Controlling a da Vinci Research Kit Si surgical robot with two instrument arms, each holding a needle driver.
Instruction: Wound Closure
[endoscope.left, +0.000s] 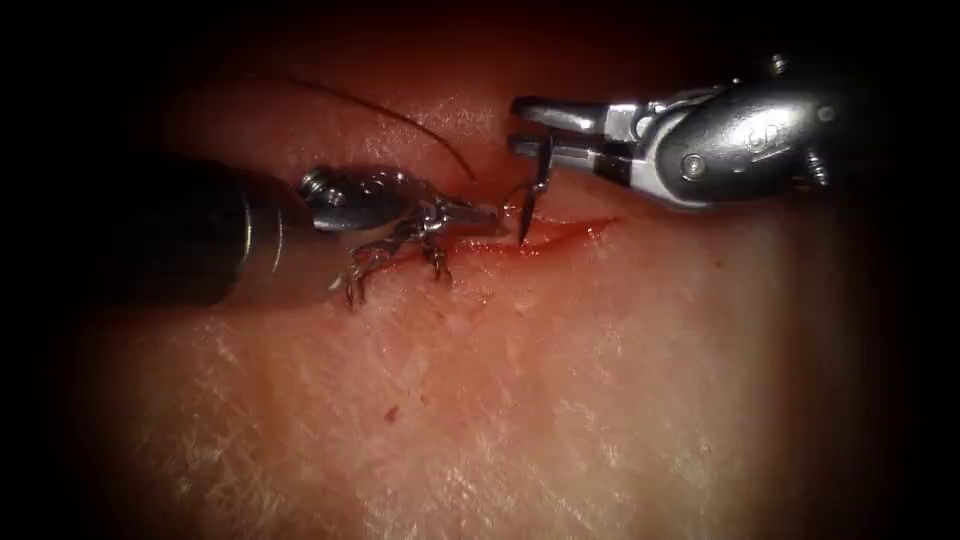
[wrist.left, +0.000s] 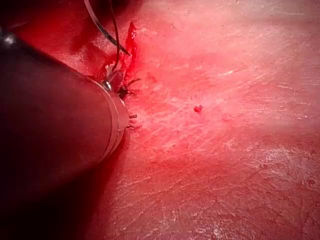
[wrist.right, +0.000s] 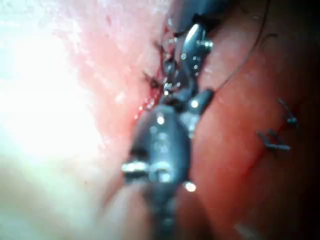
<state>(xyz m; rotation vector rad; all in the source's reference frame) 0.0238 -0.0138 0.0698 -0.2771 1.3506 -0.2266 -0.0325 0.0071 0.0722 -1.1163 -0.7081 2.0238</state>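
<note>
The right tool (endoscope.left: 530, 128) gripped the needle (endoscope.left: 533, 195) near its blunt end, the point hanging just below its jaws and touching the red-wet cut (endoscope.left: 560, 235) in the tissue (endoscope.left: 560, 400). The left tool (endoscope.left: 475, 213) lay closed at the cut's edge just left of that point, apparently pinching tissue. Thread (endoscope.left: 420, 125) arced away behind it, with knotted stitches (endoscope.left: 395, 265) right beneath.

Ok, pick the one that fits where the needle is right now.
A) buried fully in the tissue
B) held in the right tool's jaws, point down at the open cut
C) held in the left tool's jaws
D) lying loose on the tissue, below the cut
B: in the endoscope view the right tool grips the needle near its upper end, its point at the cut; the left tool lies at the cut.
</note>
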